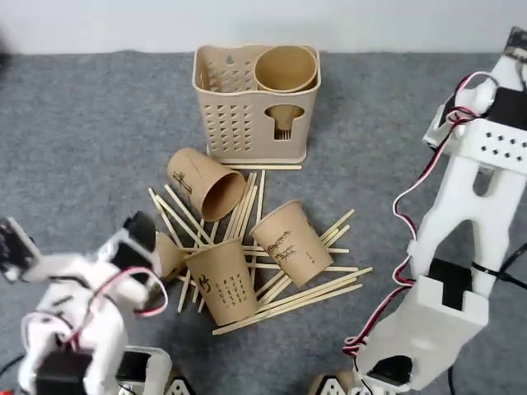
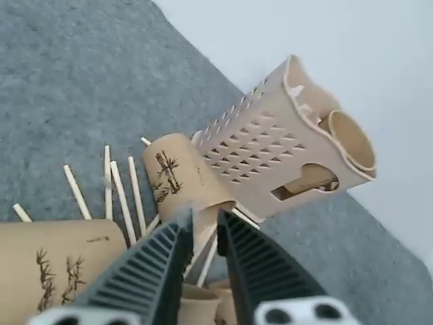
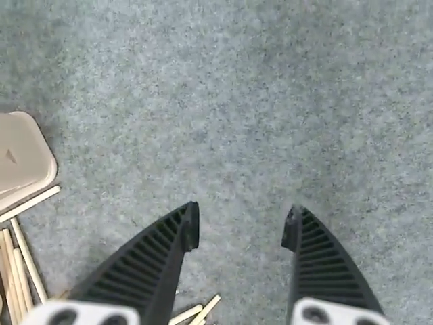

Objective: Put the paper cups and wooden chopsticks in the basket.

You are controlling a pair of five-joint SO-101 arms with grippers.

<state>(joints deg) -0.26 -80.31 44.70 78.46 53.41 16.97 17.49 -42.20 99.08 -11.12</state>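
The beige slotted basket [image 1: 247, 123] stands at the back of the grey carpet with one paper cup [image 1: 286, 67] upright inside it. Three more paper cups lie among scattered wooden chopsticks [image 1: 305, 292] in front of it: one on its side [image 1: 204, 183], one to the right [image 1: 292, 243], one nearest [image 1: 224, 281]. A further cup [image 1: 170, 255] is partly hidden behind my left gripper [image 1: 146, 232]. My left gripper [image 2: 203, 220] hovers over the pile, shut and holding nothing, pointing at the lying cup [image 2: 179, 179]. My right gripper [image 3: 240, 227] hangs open over bare carpet beside the basket's corner [image 3: 20, 162].
The right arm [image 1: 461, 189] rises tall along the right side of the carpet. Loose chopsticks [image 3: 20, 264] lie by the basket's foot. A white wall [image 1: 99, 25] borders the far edge. Bare carpet spreads left and right of the basket.
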